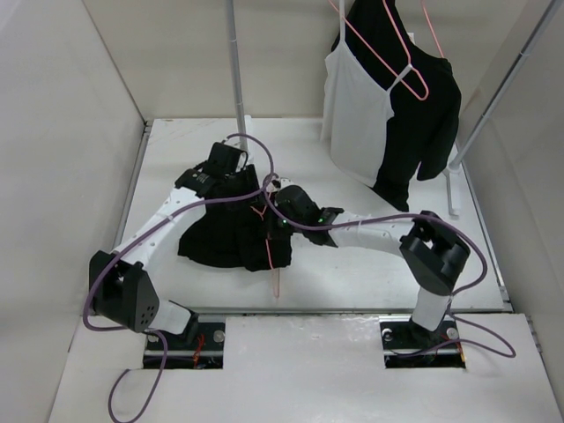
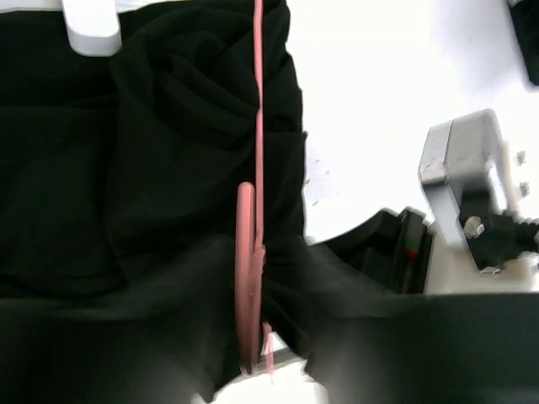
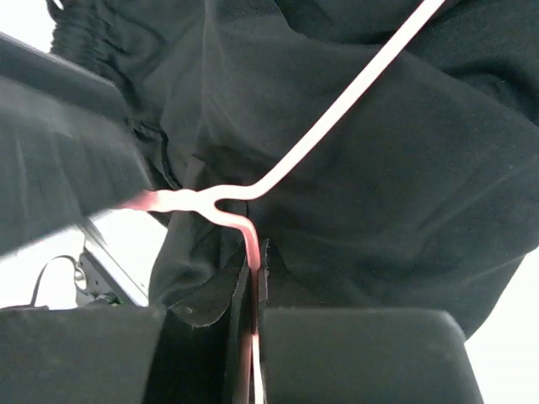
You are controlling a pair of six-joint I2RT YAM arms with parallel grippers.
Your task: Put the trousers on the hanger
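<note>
From above, the trousers (image 1: 220,236) lie heaped on the left half of the table (image 1: 361,273). The hanger (image 1: 269,251) lies on them, running far to near. The left gripper (image 1: 231,176) is at the heap's far edge; it is partly open. Left wrist camera: the pink wire runs straight up the picture. Right wrist camera: the right gripper (image 3: 253,337) pinches the wire tight.

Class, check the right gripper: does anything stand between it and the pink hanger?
Nothing visible does. The right gripper is shut on the hanger itself, pinching its wire just below the twisted neck, with the black trousers lying right behind the wire.
</note>
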